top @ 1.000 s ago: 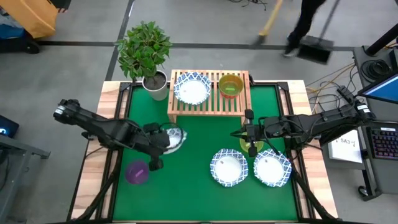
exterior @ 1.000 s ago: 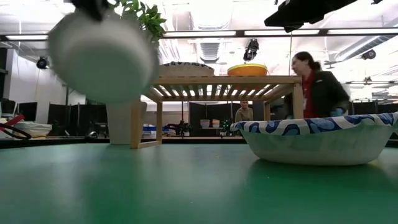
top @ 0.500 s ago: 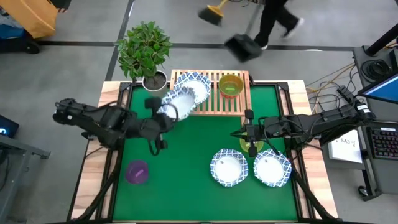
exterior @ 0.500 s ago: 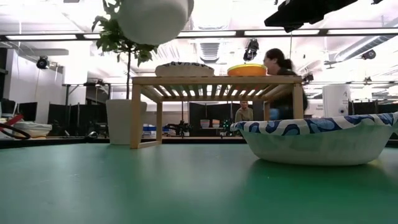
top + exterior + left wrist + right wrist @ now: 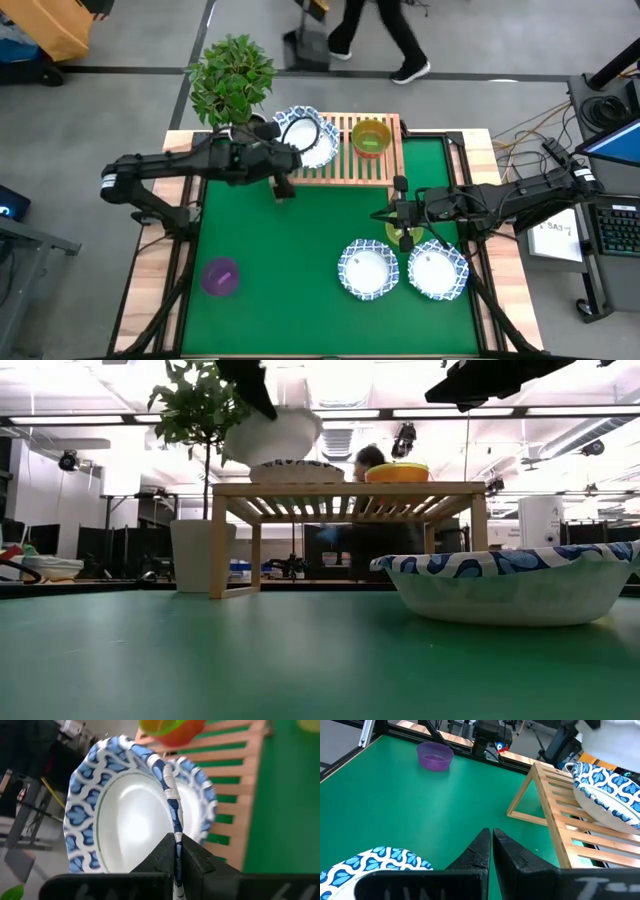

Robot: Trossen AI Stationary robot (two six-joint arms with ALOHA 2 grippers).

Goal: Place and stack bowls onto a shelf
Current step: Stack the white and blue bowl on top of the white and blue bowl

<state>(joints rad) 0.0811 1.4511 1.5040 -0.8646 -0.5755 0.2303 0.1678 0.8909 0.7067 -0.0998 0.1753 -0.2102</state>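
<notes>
My left gripper point(image 5: 287, 150) is shut on a wide white bowl with a blue patterned rim point(image 5: 298, 130) point(image 5: 272, 435) point(image 5: 125, 820). The bowl hangs right over a like bowl point(image 5: 326, 155) point(image 5: 295, 468) point(image 5: 202, 805) on the left end of the light-wood shelf point(image 5: 345, 168) point(image 5: 345, 488). Whether the two bowls touch, I cannot tell. A small yellow-green bowl point(image 5: 371, 138) point(image 5: 397, 472) sits on the shelf's right part. My right gripper point(image 5: 404, 228) point(image 5: 491, 845) is shut and hovers high over the table's right half. My left gripper pinches the bowl's rim point(image 5: 174, 837) on its left side between the two fingers, one inside the bowl and one outside. The fingers point(image 5: 250, 385) slant down from the table's left. The bowl is lifted clear of the table, nearly upright, over the shelf's bowl.
Two more blue-rimmed bowls point(image 5: 368, 268) point(image 5: 437, 270) rest on the green mat at the near right; one fills the low view point(image 5: 510, 585). A purple bowl point(image 5: 220, 276) point(image 5: 436, 756) stands near left. A potted plant point(image 5: 232, 80) is beside the shelf's left end. A person walks beyond the far edge.
My left gripper has carried the blue-rimmed bowl up from the table's left-middle toward the far edge, to above the shelf's left end. The bowl, steeply tipped half a second ago, is now nearly upright. A person with a broom crossed behind the table.
</notes>
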